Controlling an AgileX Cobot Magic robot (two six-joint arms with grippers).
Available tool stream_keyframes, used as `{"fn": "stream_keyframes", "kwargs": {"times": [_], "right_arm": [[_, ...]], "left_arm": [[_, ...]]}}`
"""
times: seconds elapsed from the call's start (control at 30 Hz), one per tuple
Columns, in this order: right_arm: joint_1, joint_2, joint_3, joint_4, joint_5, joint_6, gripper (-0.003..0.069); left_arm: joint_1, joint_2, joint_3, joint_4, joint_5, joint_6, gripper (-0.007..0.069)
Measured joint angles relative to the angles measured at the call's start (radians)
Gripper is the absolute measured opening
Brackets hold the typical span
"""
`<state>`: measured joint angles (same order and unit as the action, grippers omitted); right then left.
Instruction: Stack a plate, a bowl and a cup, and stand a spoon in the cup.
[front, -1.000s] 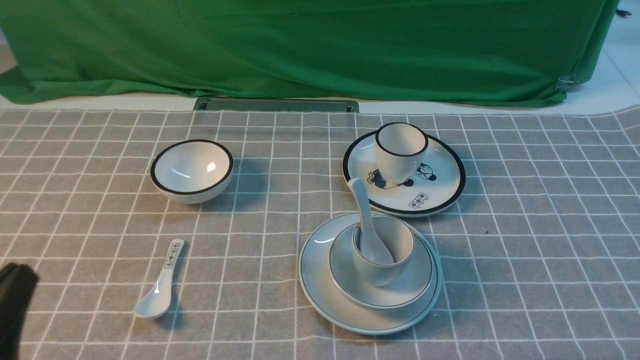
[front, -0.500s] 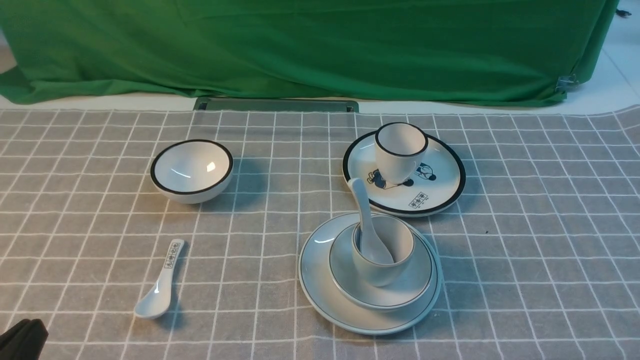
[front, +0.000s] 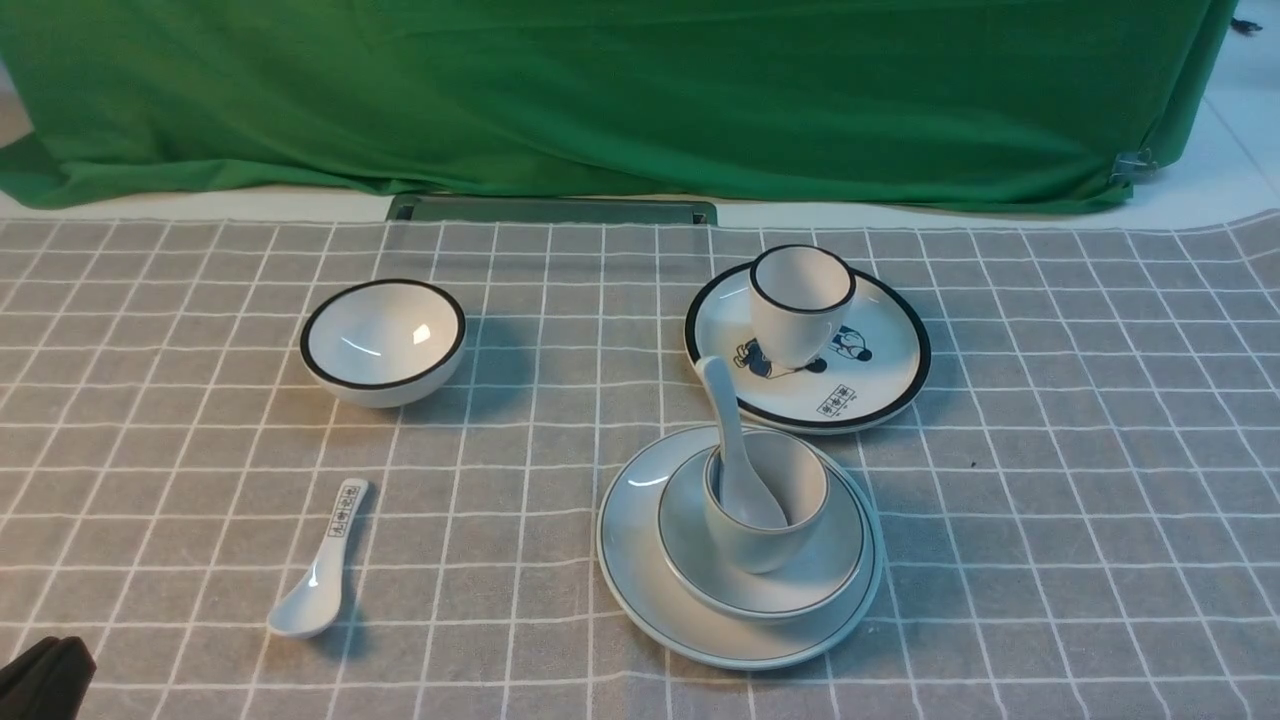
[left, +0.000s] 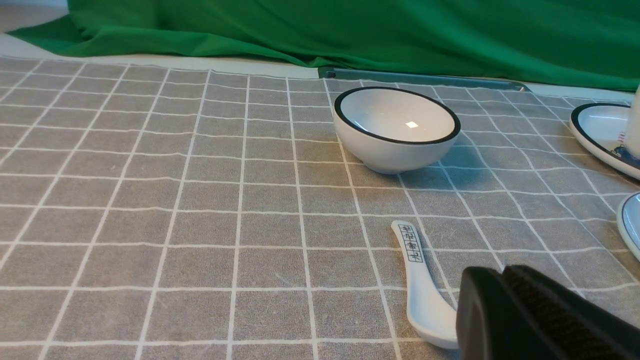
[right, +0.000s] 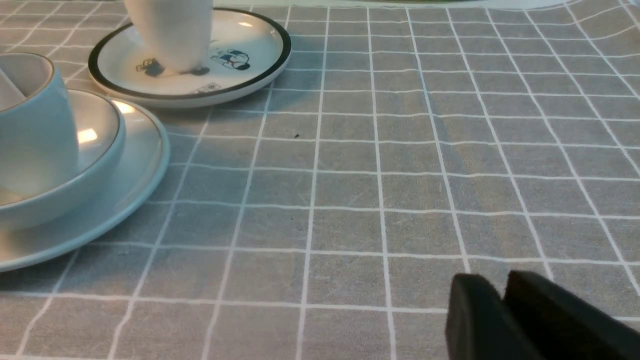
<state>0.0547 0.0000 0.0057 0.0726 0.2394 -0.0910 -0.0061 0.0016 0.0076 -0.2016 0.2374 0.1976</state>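
Observation:
The pale plate (front: 630, 560) lies on the cloth at front centre. The shallow bowl (front: 825, 570) sits on it, and the grey-green cup (front: 765, 545) stands in the bowl. The plain white spoon (front: 725, 420) stands in the cup, handle leaning up to the back left. The stack also shows in the right wrist view: cup (right: 35, 140), bowl (right: 102, 142), plate (right: 142, 170). My left gripper (front: 45, 680) is shut and empty at the front left corner, far from the stack. In the left wrist view (left: 502, 272) its jaws are pressed together. My right gripper (right: 502, 282) is part open and empty, right of the stack.
A black-rimmed white bowl (front: 383, 340) stands at back left. A short spoon with printed marks (front: 320, 565) lies at front left, close to my left gripper (left: 420, 285). A cartoon plate (front: 880, 375) behind the stack bears a black-rimmed cup (front: 800, 300). Green cloth hangs behind.
My left gripper has sunk lower into the front left corner of the front view since a second ago. The stack and the other dishes have not moved.

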Motion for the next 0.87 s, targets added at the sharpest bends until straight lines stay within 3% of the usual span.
{"fn": "stream_keyframes", "kwargs": {"times": [0.87], "right_arm": [[0.0,0.0,0.0,0.0,0.0,0.003,0.0192]], "left_arm": [[0.0,0.0,0.0,0.0,0.0,0.0,0.0011]]}}
